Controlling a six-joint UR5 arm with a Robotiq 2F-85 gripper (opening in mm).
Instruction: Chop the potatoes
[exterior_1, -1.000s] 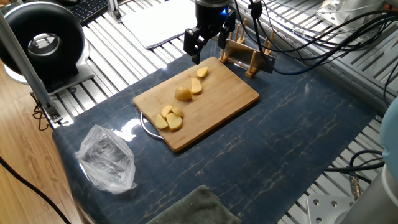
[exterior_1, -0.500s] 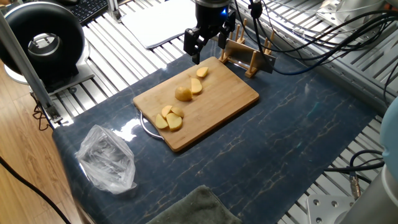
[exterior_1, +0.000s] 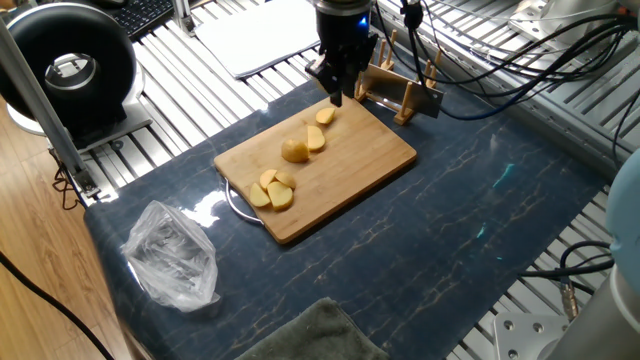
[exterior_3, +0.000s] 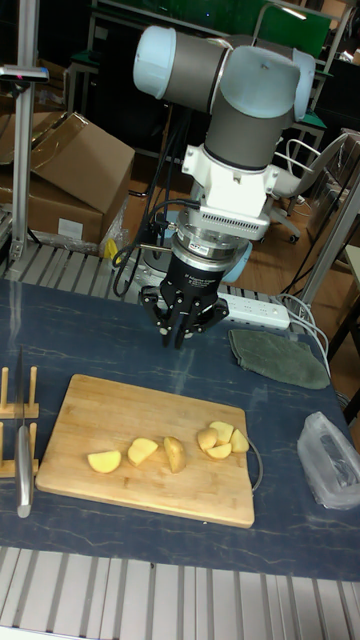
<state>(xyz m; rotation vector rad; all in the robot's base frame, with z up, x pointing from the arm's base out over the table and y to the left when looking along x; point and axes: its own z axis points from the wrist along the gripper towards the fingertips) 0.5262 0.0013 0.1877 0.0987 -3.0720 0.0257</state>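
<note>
— Where are the potatoes (exterior_1: 283, 169)?

— In pieces along the middle of the bamboo board (exterior_1: 375, 150) — none held.

— And the gripper (exterior_1: 334, 88)?

— Empty, fingers drawn close, hovering over the board's far edge. The knife (exterior_3: 22, 455) sits in its rack (exterior_1: 400, 92) just beside it — a careless reach could topple the rack.

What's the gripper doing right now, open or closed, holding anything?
Gripper: fingers drawn together, shut and empty, hovering above the bamboo board's far edge; knife sits in its rack.
</note>
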